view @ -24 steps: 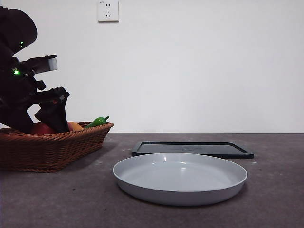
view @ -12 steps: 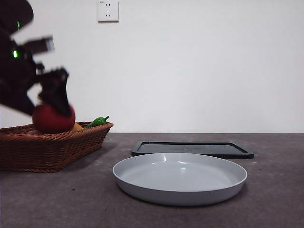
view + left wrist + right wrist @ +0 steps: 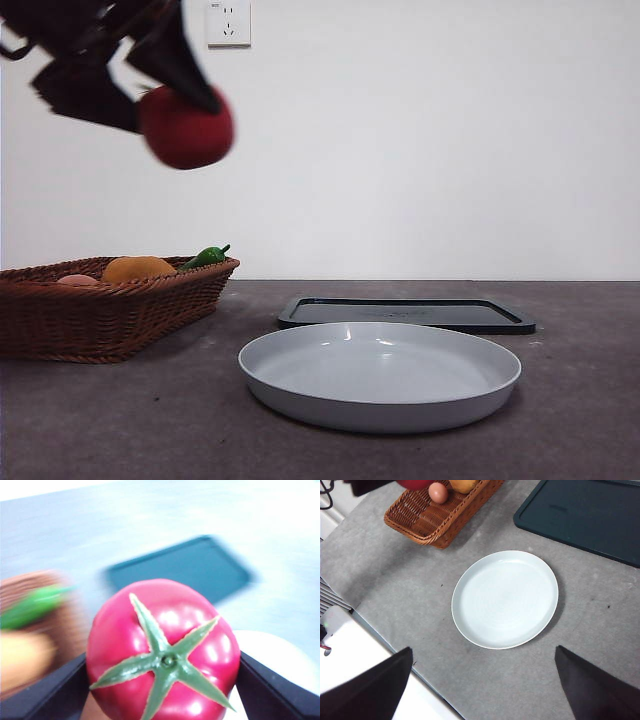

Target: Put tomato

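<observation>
We are carrying the tomato high in the air, the left hand pinching it between both jaws, above the near end of the wicker basket and well short of the grey plate. The right hand is waiting above, jaws spread. The glossy skin could slip from so wide a grip, perhaps bruising on the grey surface; motion blur is hiding the contact. Beyond, a dark tray, white wall and socket.

Plate apparently unobstructed above.
</observation>
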Controlling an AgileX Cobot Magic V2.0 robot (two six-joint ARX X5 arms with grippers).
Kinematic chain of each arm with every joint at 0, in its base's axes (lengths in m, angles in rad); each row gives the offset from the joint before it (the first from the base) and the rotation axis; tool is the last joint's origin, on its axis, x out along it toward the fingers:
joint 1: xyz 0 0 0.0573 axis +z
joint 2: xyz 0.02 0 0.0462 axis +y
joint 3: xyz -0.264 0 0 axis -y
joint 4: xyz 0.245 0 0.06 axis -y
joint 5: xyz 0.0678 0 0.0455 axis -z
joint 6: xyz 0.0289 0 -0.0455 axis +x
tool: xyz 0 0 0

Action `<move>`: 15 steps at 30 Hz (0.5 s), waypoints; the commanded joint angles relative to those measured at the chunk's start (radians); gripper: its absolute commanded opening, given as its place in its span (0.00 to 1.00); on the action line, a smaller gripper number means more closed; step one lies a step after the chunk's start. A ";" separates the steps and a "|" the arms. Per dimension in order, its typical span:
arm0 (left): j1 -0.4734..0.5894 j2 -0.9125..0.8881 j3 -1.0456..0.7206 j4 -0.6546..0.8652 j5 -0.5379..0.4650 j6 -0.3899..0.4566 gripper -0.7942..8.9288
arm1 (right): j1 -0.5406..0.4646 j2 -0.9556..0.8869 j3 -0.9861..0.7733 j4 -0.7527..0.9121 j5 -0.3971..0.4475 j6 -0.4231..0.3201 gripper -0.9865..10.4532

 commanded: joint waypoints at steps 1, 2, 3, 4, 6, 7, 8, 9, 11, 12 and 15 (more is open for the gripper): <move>-0.075 0.024 0.018 0.012 0.005 -0.009 0.42 | 0.005 0.006 0.019 0.009 0.000 0.011 0.48; -0.100 0.033 0.018 0.014 0.005 -0.009 0.42 | 0.005 0.006 0.019 0.009 0.000 0.011 0.48; -0.132 0.048 0.018 0.020 0.005 -0.008 0.42 | 0.005 0.006 0.019 0.009 0.000 0.011 0.48; -0.156 0.063 0.018 0.027 0.004 -0.008 0.42 | 0.005 0.006 0.019 0.009 0.000 0.010 0.48; -0.202 0.102 0.018 0.049 0.004 -0.008 0.42 | 0.005 0.006 0.019 0.009 0.000 0.010 0.48; -0.219 0.120 0.018 0.059 0.004 -0.008 0.42 | 0.005 0.006 0.019 0.009 0.000 0.011 0.48; -0.235 0.139 0.018 0.066 0.003 -0.006 0.42 | 0.005 0.006 0.019 0.008 0.000 0.011 0.48; -0.252 0.163 0.018 0.077 0.000 -0.001 0.42 | 0.005 0.006 0.019 0.008 0.000 0.011 0.48; -0.280 0.208 0.018 0.098 -0.003 -0.001 0.42 | 0.005 0.006 0.019 0.007 0.000 0.011 0.48; -0.297 0.245 0.018 0.118 -0.004 0.002 0.42 | 0.005 0.006 0.019 0.005 0.000 0.011 0.48; -0.336 0.345 0.018 0.170 -0.019 0.002 0.42 | 0.005 0.006 0.019 0.005 0.000 0.011 0.48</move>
